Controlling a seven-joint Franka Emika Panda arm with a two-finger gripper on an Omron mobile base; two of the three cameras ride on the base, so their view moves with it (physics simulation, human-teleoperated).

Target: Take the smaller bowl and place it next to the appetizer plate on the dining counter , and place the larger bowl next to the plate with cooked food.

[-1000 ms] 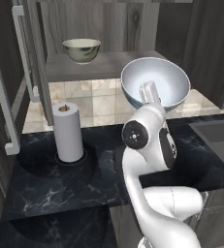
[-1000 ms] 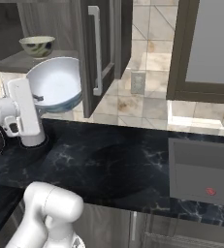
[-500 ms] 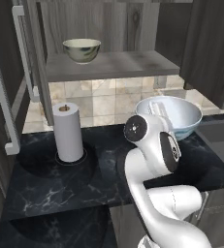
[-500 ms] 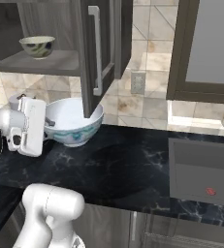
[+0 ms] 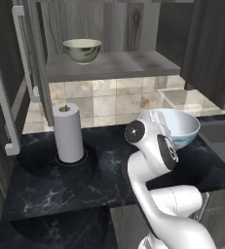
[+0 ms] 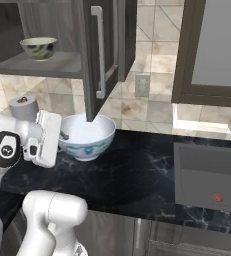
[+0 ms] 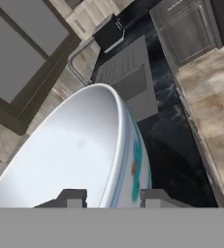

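The larger bowl (image 5: 176, 127) (image 6: 88, 137), white with a blue and reddish pattern and a pale blue inside, sits level and low over the black worktop (image 6: 137, 175). My gripper (image 7: 113, 198) is shut on its rim, one finger inside and one outside; the bowl's wall (image 7: 84, 150) runs up between the fingertips. From the right base view the hand (image 6: 48, 139) meets the bowl's left rim. The smaller bowl (image 5: 82, 50) (image 6: 38, 47), cream with a dark rim pattern, stands on the open cabinet's shelf (image 5: 109, 65).
A paper towel roll (image 5: 68, 132) (image 6: 23, 106) stands upright left of the arm. An open cabinet door (image 6: 104, 50) hangs just above the held bowl. A grey sink (image 6: 209, 175) lies to the right in the worktop.
The larger bowl has come down from a high, tipped-on-edge pose to a level one low over the worktop, shifting right with the gripper. The smaller bowl has not moved.
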